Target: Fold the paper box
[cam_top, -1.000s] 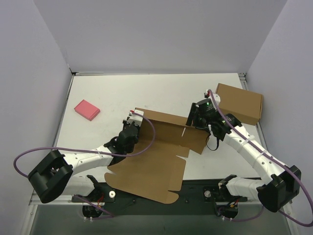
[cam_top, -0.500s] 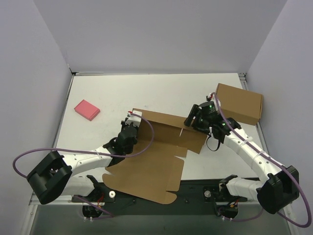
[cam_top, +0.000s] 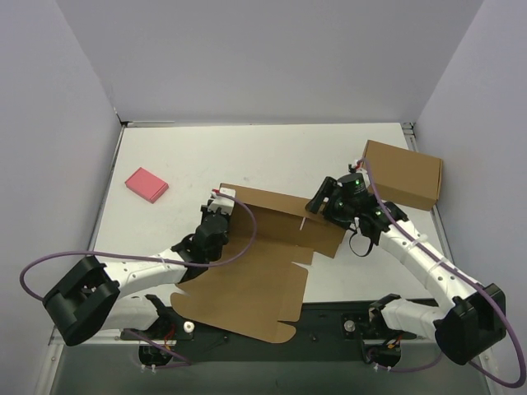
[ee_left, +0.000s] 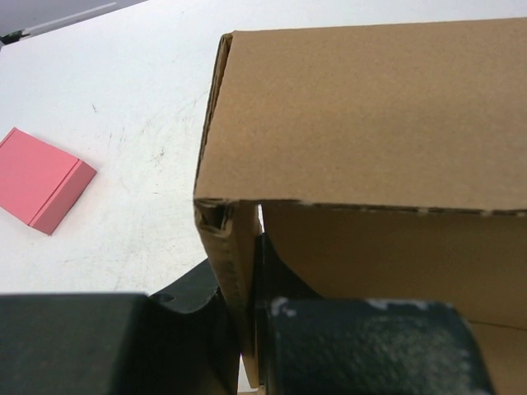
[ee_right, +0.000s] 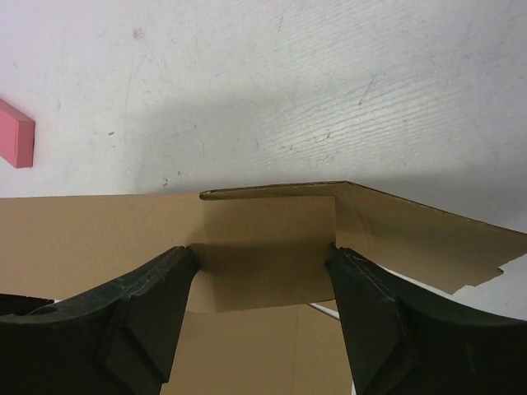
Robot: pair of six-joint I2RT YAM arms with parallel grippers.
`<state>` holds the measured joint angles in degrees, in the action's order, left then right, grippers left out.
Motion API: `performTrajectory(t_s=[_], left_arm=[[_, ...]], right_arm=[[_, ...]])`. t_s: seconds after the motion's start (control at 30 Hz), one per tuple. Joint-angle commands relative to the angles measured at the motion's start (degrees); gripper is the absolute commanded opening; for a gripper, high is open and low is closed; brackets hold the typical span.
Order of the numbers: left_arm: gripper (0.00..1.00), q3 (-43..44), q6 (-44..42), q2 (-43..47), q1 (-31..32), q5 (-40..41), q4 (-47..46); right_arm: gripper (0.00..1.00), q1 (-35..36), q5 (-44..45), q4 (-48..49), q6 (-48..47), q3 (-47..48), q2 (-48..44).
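Note:
The paper box (cam_top: 247,284) is a brown die-cut sheet lying mostly flat at the near middle, with its far wall (cam_top: 280,210) folded upright. My left gripper (cam_top: 216,220) is shut on the left end of that wall. In the left wrist view the cardboard edge (ee_left: 239,271) is pinched between its fingers (ee_left: 254,329). My right gripper (cam_top: 316,203) is at the wall's right end, open wide. In the right wrist view a small flap (ee_right: 268,247) stands between its fingertips (ee_right: 259,259), and each tip is at one side edge of the flap.
A second, fully formed brown box (cam_top: 403,173) stands at the far right, just behind the right arm. A small pink flat block (cam_top: 146,184) lies at the far left, and also shows as the pink block (ee_left: 41,177) in the left wrist view. Grey walls enclose the table.
My right gripper has slid a little left and nearer along the wall's right end. The left gripper keeps its grip and the sheet has shifted slightly.

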<state>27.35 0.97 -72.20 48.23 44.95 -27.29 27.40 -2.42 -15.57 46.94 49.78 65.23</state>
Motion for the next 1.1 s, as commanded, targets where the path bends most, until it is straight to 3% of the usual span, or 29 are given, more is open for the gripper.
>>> performTrajectory(t_s=[0.0, 0.13, 0.53, 0.93, 1.07], left_arm=[[0.01, -3.1, -3.8, 1.7, 0.7, -4.8, -7.2], [0.0, -5.8, -6.2, 2.9, 0.8, -7.7, -12.7], [0.0, -4.9, -7.8, 2.4, 1.5, -6.8, -12.2], [0.0, -5.1, -7.9, 2.4, 2.6, -5.6, -12.6], [0.0, -5.3, -8.0, 2.5, 3.0, -5.4, -13.2]], right_arm=[[0.68, 0.5, -8.3, 0.4, 2.9, -1.0, -0.2], [0.69, 0.2, -2.0, -5.8, -1.0, 2.2, -3.1], [0.71, 6.7, 13.4, -17.2, -5.5, 10.5, -6.7], [0.72, 7.5, 9.1, -15.4, -1.6, 8.8, -2.9], [0.73, 4.8, 3.3, -11.0, 0.8, 5.0, -3.0]])
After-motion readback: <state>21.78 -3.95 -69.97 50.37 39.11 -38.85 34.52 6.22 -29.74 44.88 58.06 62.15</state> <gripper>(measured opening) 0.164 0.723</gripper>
